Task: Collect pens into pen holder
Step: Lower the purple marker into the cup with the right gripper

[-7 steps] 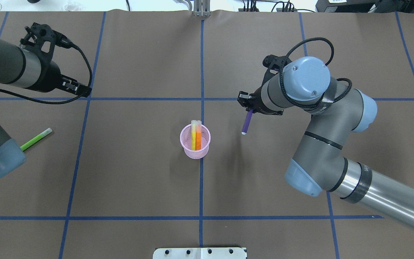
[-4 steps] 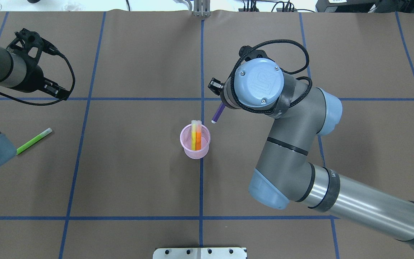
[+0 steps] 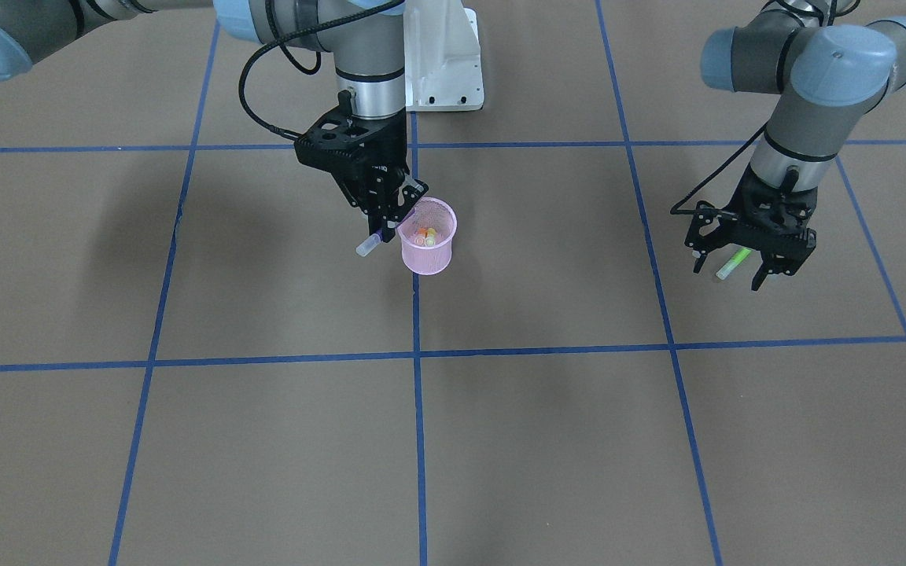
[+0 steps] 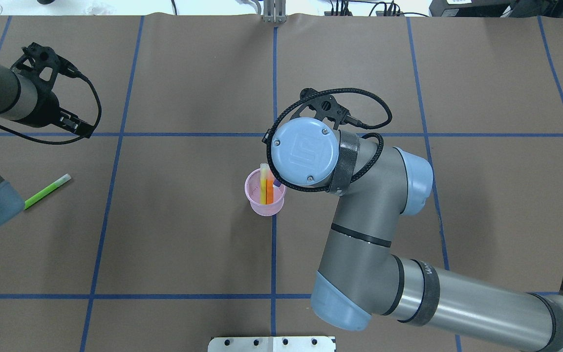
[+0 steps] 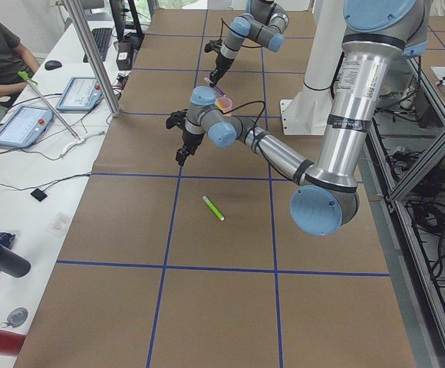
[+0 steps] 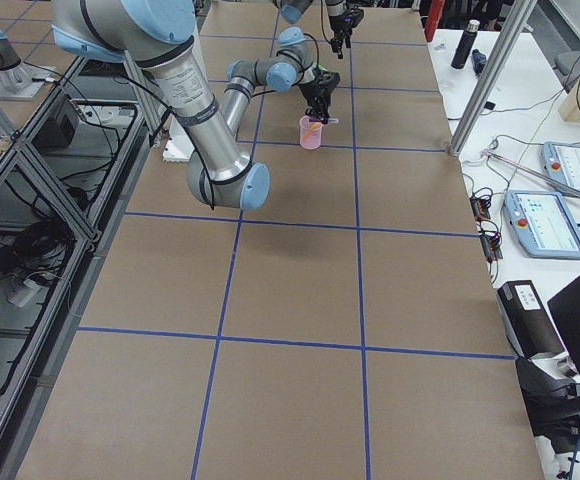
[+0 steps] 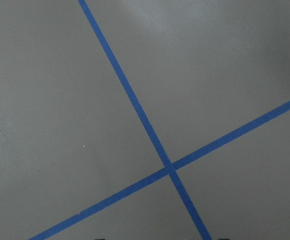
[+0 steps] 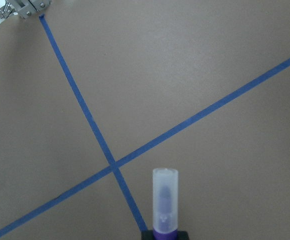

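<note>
Purple pen, clear-capped, pinched in right jaws beside pink holder; left jaws spread.

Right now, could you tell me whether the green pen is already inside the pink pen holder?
No, the green pen lies flat on the table, well apart from the pen holder.
</note>
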`<state>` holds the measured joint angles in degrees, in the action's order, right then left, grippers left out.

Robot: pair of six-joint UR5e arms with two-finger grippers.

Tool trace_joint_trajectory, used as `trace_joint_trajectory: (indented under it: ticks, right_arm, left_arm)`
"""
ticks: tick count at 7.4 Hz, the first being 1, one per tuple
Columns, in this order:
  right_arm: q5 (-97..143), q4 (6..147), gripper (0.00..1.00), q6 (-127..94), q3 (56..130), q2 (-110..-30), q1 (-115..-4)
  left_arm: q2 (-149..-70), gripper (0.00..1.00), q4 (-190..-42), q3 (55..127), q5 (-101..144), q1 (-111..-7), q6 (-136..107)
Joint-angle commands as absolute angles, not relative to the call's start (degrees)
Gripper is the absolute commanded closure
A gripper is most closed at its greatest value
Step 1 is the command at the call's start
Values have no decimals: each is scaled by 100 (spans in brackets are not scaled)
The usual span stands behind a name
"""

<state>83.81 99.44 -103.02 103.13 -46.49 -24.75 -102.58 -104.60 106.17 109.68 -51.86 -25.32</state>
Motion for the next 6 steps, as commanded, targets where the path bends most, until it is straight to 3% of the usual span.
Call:
trace_joint_trajectory:
  ticks: [1,6]
  right_arm:
    - [8210,10362,100,-10989,10477,-4623,-2260]
    - [7796,10336,100,-12155,9941,-4377,-2154]
  left_arm:
    - [-10266,18,-10468,10617,10969,-5186,-2549]
    - [-10266,16,-10468,10617,10960,-5177,-2549]
